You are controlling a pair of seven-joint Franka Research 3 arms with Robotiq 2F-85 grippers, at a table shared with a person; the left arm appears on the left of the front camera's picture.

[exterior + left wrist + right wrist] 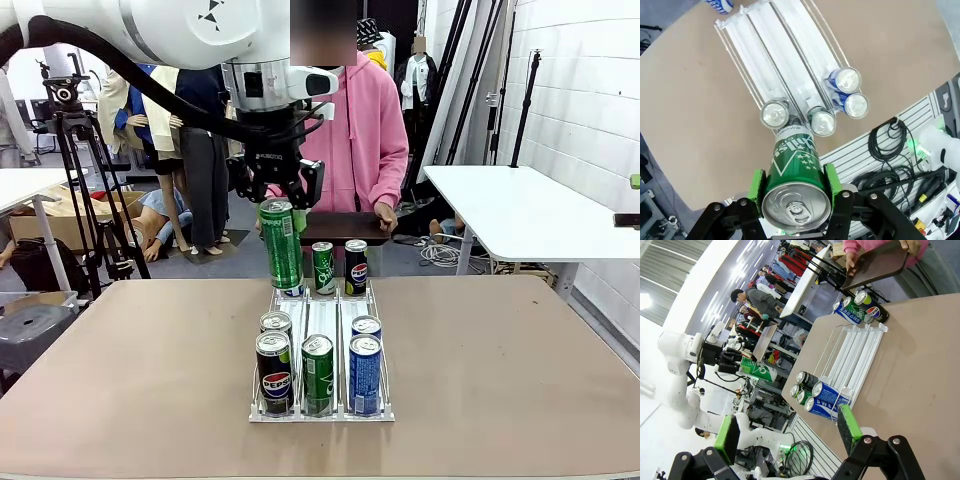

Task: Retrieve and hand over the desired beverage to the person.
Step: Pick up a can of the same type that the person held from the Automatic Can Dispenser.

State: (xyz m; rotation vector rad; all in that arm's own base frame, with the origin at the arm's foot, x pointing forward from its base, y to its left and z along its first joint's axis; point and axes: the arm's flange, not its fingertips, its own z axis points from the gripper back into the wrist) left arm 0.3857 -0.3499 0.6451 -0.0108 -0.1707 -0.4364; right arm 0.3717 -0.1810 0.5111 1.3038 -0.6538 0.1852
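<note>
clenched in the left jaws: the tall green can [281, 248], green pads [758, 184] pressed on opposite sides of its wall just under the top rim, can upright and lifted clear of the desk [500, 360]. right jaws released, spread wide with nothing between them, hovering high, well off to the right of the rack [322, 312].

probably a full, sealed can, so fair weight for its size. thin, smooth metal wall, likely to slip under a faint squeeze and to dent under a hard one. best held as now, high on the wall near the stiffer rim, leaving the body free for the person [365, 140] to take. best kept upright and carried without jerks. narrow base, so easy to tip if set on the dark tray [345, 228] held out at the far edge by the person in the pink hoodie.

from the front, can's foot seeming to stand at the far end of the rack, beside the far cans [356, 266], with little depth to judge by. looking down from the left wrist instead, plainly hanging over the near end of the left lane, above the near cans [822, 122], bare lanes running away beyond. lid [796, 207] also plain there, tab flat and unopened. from the right wrist, farther off, a white arm with a green can well above desk level, plus both can groups side-on and the person's hands on the tray.
</note>
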